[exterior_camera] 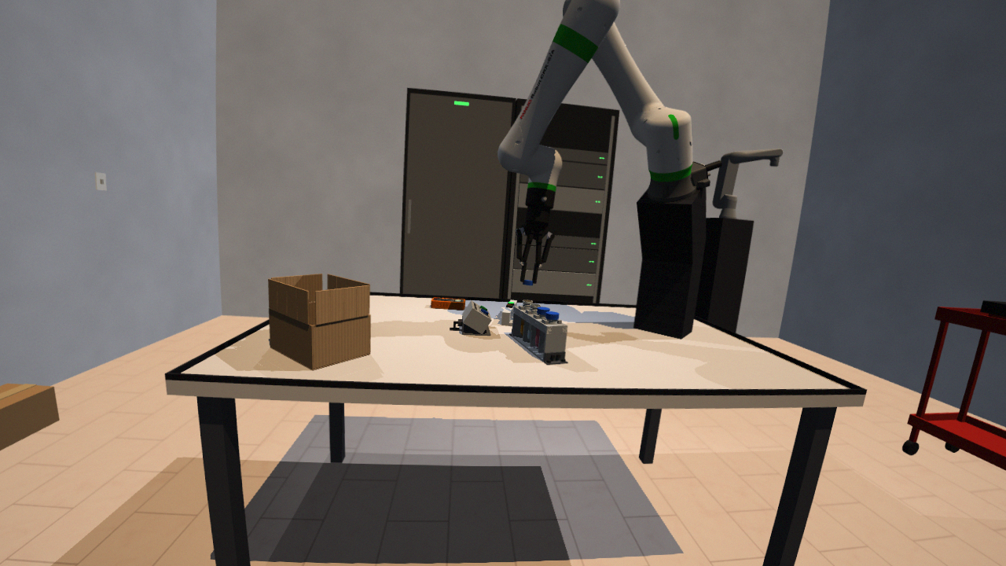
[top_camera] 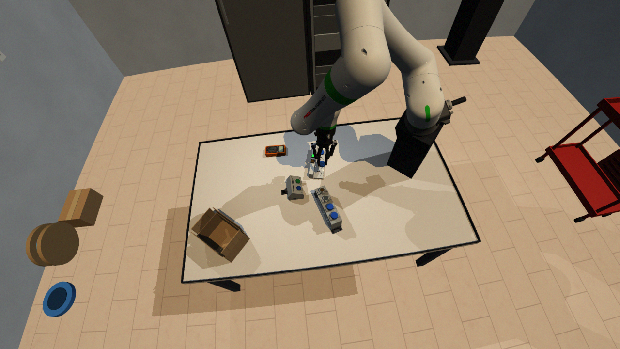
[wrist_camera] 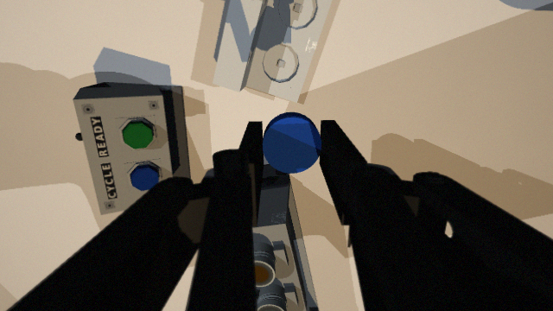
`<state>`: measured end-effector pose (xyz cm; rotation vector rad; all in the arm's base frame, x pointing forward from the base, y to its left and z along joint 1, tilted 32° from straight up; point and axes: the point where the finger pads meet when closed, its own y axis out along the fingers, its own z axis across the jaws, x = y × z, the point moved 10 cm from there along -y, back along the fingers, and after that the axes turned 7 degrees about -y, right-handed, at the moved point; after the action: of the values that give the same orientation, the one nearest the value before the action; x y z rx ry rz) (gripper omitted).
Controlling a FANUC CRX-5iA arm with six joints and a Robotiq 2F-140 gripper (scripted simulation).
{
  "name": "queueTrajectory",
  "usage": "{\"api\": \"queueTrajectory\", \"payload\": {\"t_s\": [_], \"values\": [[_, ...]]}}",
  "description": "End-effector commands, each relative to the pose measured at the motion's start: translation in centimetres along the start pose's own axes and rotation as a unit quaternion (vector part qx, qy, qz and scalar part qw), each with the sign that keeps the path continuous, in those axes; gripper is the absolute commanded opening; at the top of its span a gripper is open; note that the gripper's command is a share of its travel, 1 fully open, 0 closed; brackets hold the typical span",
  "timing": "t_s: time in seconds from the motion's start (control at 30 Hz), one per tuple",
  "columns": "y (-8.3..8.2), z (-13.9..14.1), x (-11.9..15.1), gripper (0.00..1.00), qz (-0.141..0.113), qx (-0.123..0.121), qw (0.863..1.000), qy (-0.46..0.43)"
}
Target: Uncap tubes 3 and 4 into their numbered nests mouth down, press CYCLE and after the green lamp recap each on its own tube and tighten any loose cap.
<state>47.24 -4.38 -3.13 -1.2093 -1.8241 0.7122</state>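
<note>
Cap (wrist_camera: 292, 142), blue, pinched betw. jaws, above table (wrist_camera: 432, 65) nr key housing (wrist_camera: 92, 173).

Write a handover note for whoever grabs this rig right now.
Tool: shut on a blue cap, raised over the table between the cap tray and the decapping station.
Station: two open tubes, two capped tubes.
Done: caps off, green lamp lit.
Left: screw each cap back onto its own tube, check the other two caps, let go, press READY.
</note>
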Motion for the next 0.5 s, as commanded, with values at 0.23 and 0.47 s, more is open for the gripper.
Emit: {"api": "queueTrajectory", "payload": {"t_s": [0.23,0.47], "values": [[0.3,-2.5,6.5,0.3,0.025,0.037,0.985,0.165],[0.6,-3.5,10.6,0.3,0.025,0.037,0.985,0.165]]}}
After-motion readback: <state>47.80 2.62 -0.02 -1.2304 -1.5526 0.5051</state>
